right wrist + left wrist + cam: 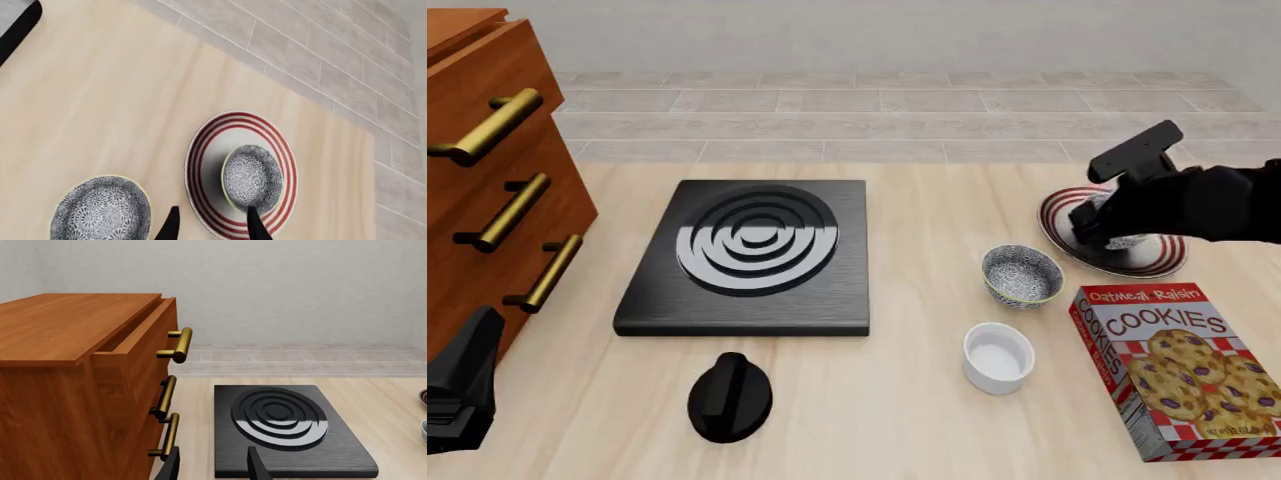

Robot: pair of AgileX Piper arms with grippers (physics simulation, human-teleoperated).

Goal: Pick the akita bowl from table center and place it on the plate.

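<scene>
Pale wooden table (894,420) carries the plate (203,160), on which the akita bowl (251,177) is seated. Right gripper (212,222) jaws are parted above the bowl's rim, nothing clamped. Placement is judged complete; a clear upward retreat is called for.

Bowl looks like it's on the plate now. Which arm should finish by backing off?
Right. Its claw is open above the striped plate with the akita bowl sitting on it. The left claw is far off, by the wooden drawers and the stove burner.
</scene>
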